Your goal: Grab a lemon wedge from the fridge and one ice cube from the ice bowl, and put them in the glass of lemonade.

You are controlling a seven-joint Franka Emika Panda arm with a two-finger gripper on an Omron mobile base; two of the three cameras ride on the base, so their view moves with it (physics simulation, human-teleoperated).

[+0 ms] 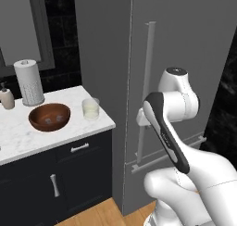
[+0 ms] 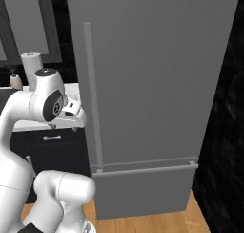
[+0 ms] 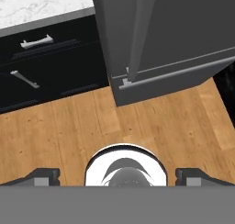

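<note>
The grey fridge (image 1: pixel 185 44) (image 2: pixel 152 84) stands with its door shut, and its long bar handle (image 1: pixel 148 81) (image 2: pixel 93 98) runs upright. The lemon wedge is hidden behind that door. On the marble counter (image 1: pixel 18 137) sits the reddish-brown ice bowl (image 1: pixel 49 116) with pale ice cubes (image 1: pixel 48 121) in it. The glass of lemonade (image 1: pixel 90 108) stands just right of the bowl, near the counter's corner. My gripper (image 3: pixel 118 177) is open and holds nothing. It points down at the wooden floor in front of the fridge's lower edge (image 3: pixel 174 71). My hand (image 2: pixel 72 111) hangs just left of the handle.
A white perforated paper-towel roll (image 1: pixel 28 81) and a soap bottle (image 1: pixel 6 97) stand at the back of the counter. Dark cabinet drawers with metal pulls (image 1: pixel 79 147) (image 3: pixel 36 42) sit under it. A black wall (image 2: pixel 221 132) borders the fridge's right side. Wooden floor (image 3: pixel 59 131) lies below.
</note>
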